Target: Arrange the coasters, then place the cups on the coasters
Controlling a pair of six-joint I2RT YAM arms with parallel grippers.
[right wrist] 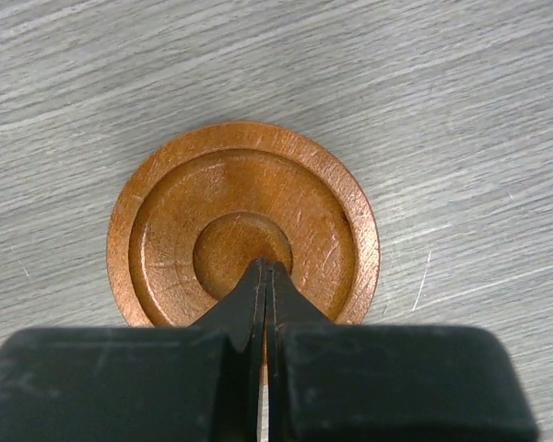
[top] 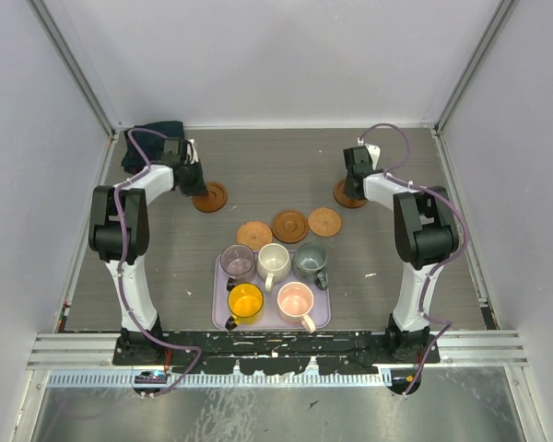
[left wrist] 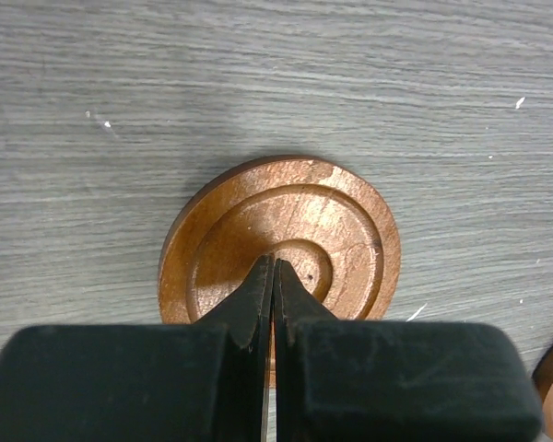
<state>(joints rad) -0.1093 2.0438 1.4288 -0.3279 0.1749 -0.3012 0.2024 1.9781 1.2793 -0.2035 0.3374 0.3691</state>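
- Grey wood-grain bench [top: 276,166] fills a pale-walled enclosure. A dark bundle [top: 157,133] in the back left corner is partly hidden by the left arm [top: 120,221] and hard to make out.
- From above, the right arm [top: 419,230] covers part of the right-hand coaster [top: 343,197]. In each wrist view the black fingers hide the near edge of the coaster below them.
- Shut tight with nothing between its fingers, the left end effector [left wrist: 273,269] has its tips over the inner ring of the left-hand coaster [left wrist: 332,221]. Whether the tips touch the wood cannot be told.
- Likewise closed and empty, the right end effector [right wrist: 264,269] points at the near edge of the centre dip in the right-hand coaster.
- Five coasters in all: one under each end effector, well apart at left and right, and a row of three coasters [top: 289,225] between them, just behind the tray [top: 269,322].
- Five cups in all, every one standing on the lavender tray. The purple cup [top: 237,261], cream cup [top: 273,261] and grey-green cup [top: 309,258] are at the back. The yellow cup [top: 245,300] and pink cup [top: 294,298] are in front.
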